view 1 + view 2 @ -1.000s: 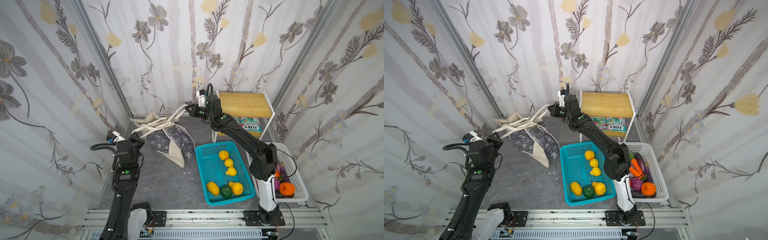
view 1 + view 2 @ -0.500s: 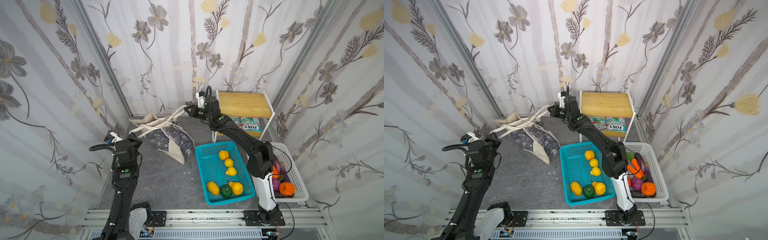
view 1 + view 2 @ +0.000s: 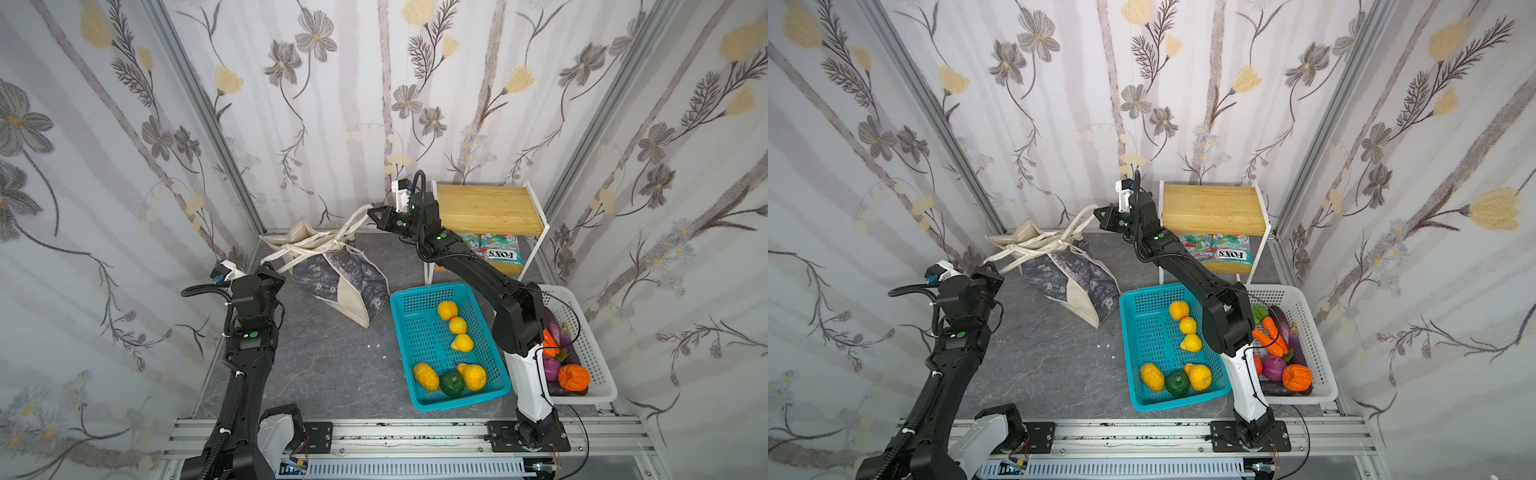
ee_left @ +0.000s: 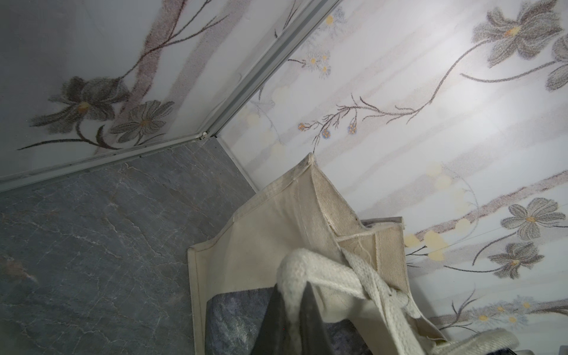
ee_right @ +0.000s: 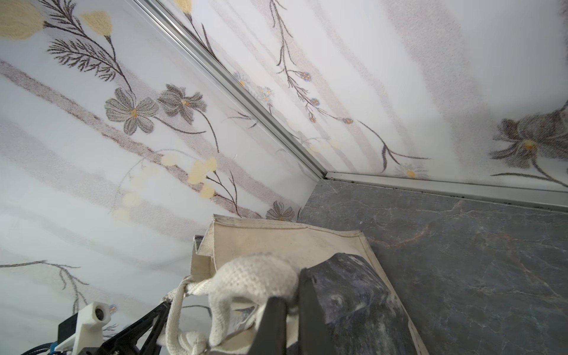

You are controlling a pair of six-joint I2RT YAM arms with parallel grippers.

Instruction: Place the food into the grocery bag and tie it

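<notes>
Top views: left tool [image 3: 272, 269], right tool [image 3: 370, 214] clamped on straps [image 3: 316, 245]; tote [image 3: 332, 282] near back wall [image 3: 332, 124], open tabletop [image 3: 332, 365] ahead.

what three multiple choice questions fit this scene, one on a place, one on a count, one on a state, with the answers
1. On the white rack, the snack packets lie:
A. on top
B. on the lower shelf
C. hanging off its side

2. The teal basket holds how many items?
A. three
B. nine
C. six

3. The right gripper is:
A. shut on a strap handle
B. open with nothing in it
C. shut on a lemon

Answers:
1 B, the packets sit beneath the wooden top.
2 C, five yellow or orange pieces and one green piece.
3 A, the right wrist view shows the strap pinched between its fingers.
</notes>
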